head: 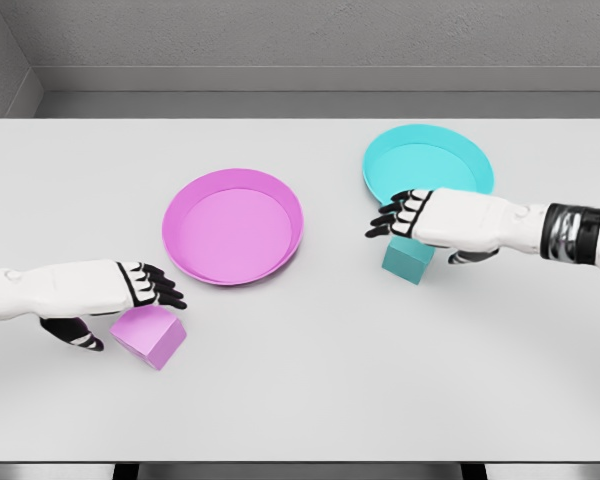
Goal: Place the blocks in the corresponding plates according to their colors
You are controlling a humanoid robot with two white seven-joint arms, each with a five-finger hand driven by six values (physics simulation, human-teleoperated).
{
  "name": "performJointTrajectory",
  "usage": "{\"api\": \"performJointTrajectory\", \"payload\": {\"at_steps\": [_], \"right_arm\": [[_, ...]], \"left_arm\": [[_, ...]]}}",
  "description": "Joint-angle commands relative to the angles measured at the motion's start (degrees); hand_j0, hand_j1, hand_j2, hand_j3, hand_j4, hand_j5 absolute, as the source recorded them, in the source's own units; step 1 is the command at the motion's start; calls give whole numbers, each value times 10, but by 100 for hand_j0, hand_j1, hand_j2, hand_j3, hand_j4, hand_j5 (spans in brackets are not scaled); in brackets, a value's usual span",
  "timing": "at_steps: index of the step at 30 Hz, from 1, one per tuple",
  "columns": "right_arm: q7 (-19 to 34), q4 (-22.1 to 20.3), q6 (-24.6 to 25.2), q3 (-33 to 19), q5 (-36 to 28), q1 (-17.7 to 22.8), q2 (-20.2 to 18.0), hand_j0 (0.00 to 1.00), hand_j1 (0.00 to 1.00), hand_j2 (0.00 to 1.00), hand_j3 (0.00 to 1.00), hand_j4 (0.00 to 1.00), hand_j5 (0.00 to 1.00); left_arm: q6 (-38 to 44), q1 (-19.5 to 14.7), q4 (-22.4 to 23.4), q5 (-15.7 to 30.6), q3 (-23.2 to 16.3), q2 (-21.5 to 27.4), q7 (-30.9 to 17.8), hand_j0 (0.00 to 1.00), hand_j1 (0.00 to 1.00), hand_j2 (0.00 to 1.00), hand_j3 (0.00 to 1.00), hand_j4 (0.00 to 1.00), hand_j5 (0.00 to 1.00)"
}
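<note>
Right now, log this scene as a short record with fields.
surface: white table
pink plate: centre, nothing in it
cyan plate: far right, nothing in it
pink block: on the table, near left
cyan block: on the table, just in front of the cyan plate
left robot hand: over the pink block, no firm grasp visible
right robot hand: over the cyan block, likewise
blocks placed: none

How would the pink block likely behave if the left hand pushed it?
The pink block looks rigid, with flat faces, so it would probably slide on the table, not roll. It seems compact and low, so tipping looks unlikely. The left hand hovers right over it.
</note>
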Motion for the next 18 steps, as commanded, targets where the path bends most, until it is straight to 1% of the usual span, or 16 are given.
{"api": "performJointTrajectory", "payload": {"at_steps": [1,3,4,9,11,16,18], "right_arm": [[0,1,2,4,3,0,7,100,100,100,100,100,100],[0,5,2,11,9,0,7,100,100,100,100,100,100],[0,5,2,16,18,0,8,100,100,100,100,100,100],[0,17,2,16,22,-3,8,100,100,100,100,100,100],[0,23,2,16,36,-3,15,100,100,100,100,100,100],[0,30,2,17,43,-12,26,100,100,100,100,100,100],[0,36,2,18,44,-12,29,100,100,100,100,100,100]], "left_arm": [[8,0,1,-10,-1,-7,0,100,100,100,100,100,100],[8,0,0,-15,-13,-7,0,100,100,100,100,100,100],[8,0,0,-15,-13,-7,0,100,100,100,100,100,100],[9,0,1,-19,-16,-19,0,100,100,100,100,100,100],[10,-1,4,-20,-21,-23,0,100,100,100,100,100,100],[10,-3,4,-20,-22,-24,0,100,100,100,100,100,100],[11,-4,4,-20,-28,-25,0,100,100,100,100,100,100]]}}
